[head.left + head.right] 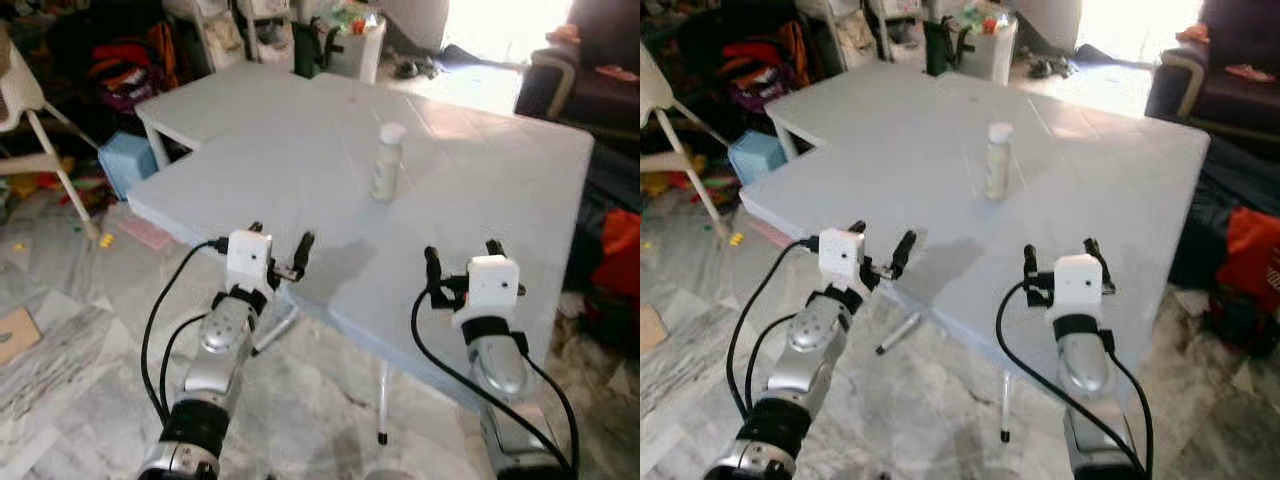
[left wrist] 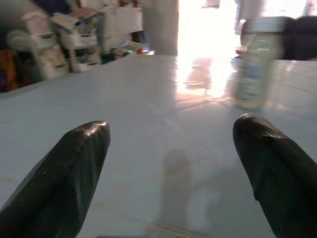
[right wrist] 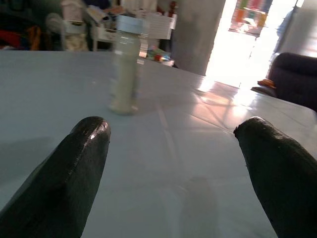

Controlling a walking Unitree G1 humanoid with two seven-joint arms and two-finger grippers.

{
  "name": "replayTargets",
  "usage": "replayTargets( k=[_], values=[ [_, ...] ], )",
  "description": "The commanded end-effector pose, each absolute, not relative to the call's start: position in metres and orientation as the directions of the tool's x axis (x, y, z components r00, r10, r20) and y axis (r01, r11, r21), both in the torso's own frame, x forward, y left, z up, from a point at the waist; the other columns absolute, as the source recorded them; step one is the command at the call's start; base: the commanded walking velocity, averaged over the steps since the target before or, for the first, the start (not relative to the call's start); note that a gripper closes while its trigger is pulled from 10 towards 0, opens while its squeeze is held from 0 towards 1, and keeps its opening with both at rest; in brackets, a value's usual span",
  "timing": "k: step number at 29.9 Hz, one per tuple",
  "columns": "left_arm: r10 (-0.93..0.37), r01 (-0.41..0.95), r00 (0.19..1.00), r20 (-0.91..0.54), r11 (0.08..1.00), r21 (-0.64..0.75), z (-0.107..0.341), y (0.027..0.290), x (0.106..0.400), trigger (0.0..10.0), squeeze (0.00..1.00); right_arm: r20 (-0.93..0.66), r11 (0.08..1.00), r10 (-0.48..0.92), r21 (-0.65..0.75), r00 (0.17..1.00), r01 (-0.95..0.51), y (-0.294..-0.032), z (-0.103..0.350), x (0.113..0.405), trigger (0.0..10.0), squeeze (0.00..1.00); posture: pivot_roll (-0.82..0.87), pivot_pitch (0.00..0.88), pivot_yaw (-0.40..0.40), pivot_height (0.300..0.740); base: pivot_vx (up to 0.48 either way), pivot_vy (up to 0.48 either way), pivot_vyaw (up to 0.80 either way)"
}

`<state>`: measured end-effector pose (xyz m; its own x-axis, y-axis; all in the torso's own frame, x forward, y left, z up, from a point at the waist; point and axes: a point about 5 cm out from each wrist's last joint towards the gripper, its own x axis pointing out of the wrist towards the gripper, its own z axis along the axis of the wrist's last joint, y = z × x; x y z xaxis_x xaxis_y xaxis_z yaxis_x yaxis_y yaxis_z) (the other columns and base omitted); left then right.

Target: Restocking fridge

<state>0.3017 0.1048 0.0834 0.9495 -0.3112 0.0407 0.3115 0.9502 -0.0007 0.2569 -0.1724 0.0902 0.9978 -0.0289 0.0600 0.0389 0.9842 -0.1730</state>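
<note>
A small pale bottle (image 1: 387, 160) with a white cap stands upright near the middle of a light grey table (image 1: 300, 150). It also appears in the left wrist view as the bottle (image 2: 255, 64) and in the right wrist view as the bottle (image 3: 125, 64). My left gripper (image 1: 280, 248) hovers open at the table's near edge, well short of the bottle. My right gripper (image 1: 460, 262) is open over the near edge too, with the bottle ahead and to its left. Nothing is between either pair of fingers.
A second table (image 1: 225, 95) adjoins at the back left. A white chair (image 1: 30, 110), a blue box (image 1: 125, 160) and clutter line the left. A dark sofa (image 1: 590, 80) and a red bag (image 1: 615, 260) stand at the right. Marble floor (image 1: 70, 340) lies below.
</note>
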Motion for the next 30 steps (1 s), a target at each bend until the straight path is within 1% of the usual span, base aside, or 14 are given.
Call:
replayTargets(
  k=[1, 3, 8, 9, 13, 14, 15, 17, 19, 20, 23, 24, 30],
  values=[
    [-0.281, 0.281, 0.959, 0.038, 0.96, 0.001, 0.083, 0.113, 0.302, 10.0, 0.0, 0.078, 0.986, -0.018, -0.164, 0.997, 0.031, -0.169, 0.095, 0.259, 10.0, 0.0, -0.1, 0.0, -0.006, 0.74, 0.435, 0.0, 0.0],
    [-0.231, 0.231, 0.973, 0.002, 0.973, -0.002, 0.076, 0.12, 0.3, 10.0, 0.0, 0.063, 0.986, 0.0, -0.168, 0.998, 0.01, -0.168, 0.093, 0.257, 10.0, 0.0, -0.09, 0.007, -0.033, 0.74, 0.216, 0.144, 0.0],
    [-0.169, 0.169, 0.985, -0.019, 0.985, 0.017, 0.071, 0.127, 0.297, 10.0, 0.0, 0.047, 0.984, 0.044, -0.176, 0.998, -0.035, -0.164, 0.092, 0.256, 10.0, 0.0, -0.07, 0.014, -0.069, 0.74, 0.0, 0.058, 0.0],
    [-0.123, 0.124, 0.991, -0.043, 0.992, 0.013, 0.067, 0.133, 0.296, 10.0, 0.0, 0.046, 0.983, 0.054, -0.179, 0.997, -0.045, -0.164, 0.092, 0.257, 10.0, 0.0, -0.07, 0.013, -0.073, 0.74, 0.0, 0.0, 0.0],
    [-0.121, 0.123, 0.992, -0.031, 0.99, 0.064, 0.066, 0.142, 0.292, 10.0, 0.0, 0.053, 0.983, 0.047, -0.18, 0.997, -0.036, -0.165, 0.094, 0.261, 10.0, 0.0, -0.06, 0.011, -0.069, 0.74, 0.0, 0.0, 0.0],
    [-0.106, 0.107, 0.994, -0.02, 0.99, 0.089, 0.067, 0.149, 0.29, 10.0, 0.0, 0.063, 0.983, 0.034, -0.18, 0.997, -0.022, -0.166, 0.096, 0.263, 10.0, 0.0, -0.07, 0.011, -0.065, 0.74, 0.0, 0.0, 0.0],
    [-0.099, 0.101, 0.995, -0.017, 0.99, 0.094, 0.067, 0.151, 0.29, 10.0, 0.0, 0.065, 0.983, 0.031, -0.18, 0.997, -0.019, -0.166, 0.096, 0.263, 10.0, 0.0, -0.07, 0.011, -0.065, 0.74, 0.0, 0.0, 0.0],
    [-0.047, 0.047, 0.999, -0.009, 0.992, 0.12, 0.069, 0.163, 0.289, 10.0, 0.0, 0.08, 0.983, 0.004, -0.182, 0.997, 0.01, -0.169, 0.098, 0.261, 10.0, 0.0, -0.08, 0.007, -0.043, 0.74, 0.0, 0.0, 0.0],
    [-0.02, 0.021, 1.0, -0.008, 0.991, 0.132, 0.069, 0.173, 0.286, 10.0, 0.0, 0.091, 0.983, -0.028, -0.18, 0.995, 0.044, -0.174, 0.1, 0.257, 10.0, 0.0, -0.08, 0.007, -0.03, 0.74, 0.0, 0.0, 0.0],
    [-0.011, 0.012, 1.0, -0.011, 0.989, 0.148, 0.069, 0.183, 0.281, 10.0, 0.0, 0.096, 0.98, -0.07, -0.181, 0.993, 0.087, -0.181, 0.101, 0.249, 10.0, 0.0, -0.09, 0.008, -0.022, 0.74, 0.0, 0.0, 0.0],
    [-0.01, 0.013, 1.0, -0.014, 0.988, 0.156, 0.069, 0.189, 0.276, 10.0, 0.0, 0.094, 0.977, -0.096, -0.183, 0.991, 0.112, -0.186, 0.1, 0.244, 10.0, 0.0, -0.09, 0.009, -0.017, 0.74, 0.0, 0.0, 0.0],
    [-0.019, 0.023, 0.999, -0.026, 0.983, 0.182, 0.067, 0.196, 0.268, 10.0, 0.0, 0.087, 0.971, -0.133, -0.187, 0.987, 0.147, -0.193, 0.099, 0.233, 10.0, 0.0, -0.1, 0.013, -0.003, 0.74, 0.0, 0.0, 0.0],
    [-0.036, 0.041, 0.999, -0.028, 0.982, 0.183, 0.067, 0.202, 0.256, 10.0, 0.0, 0.067, 0.958, -0.189, -0.204, 0.98, 0.199, -0.206, 0.095, 0.215, 10.0, 0.0, -0.11, 0.012, 0.011, 0.74, 0.0, 0.0, 0.0]
  ],
)
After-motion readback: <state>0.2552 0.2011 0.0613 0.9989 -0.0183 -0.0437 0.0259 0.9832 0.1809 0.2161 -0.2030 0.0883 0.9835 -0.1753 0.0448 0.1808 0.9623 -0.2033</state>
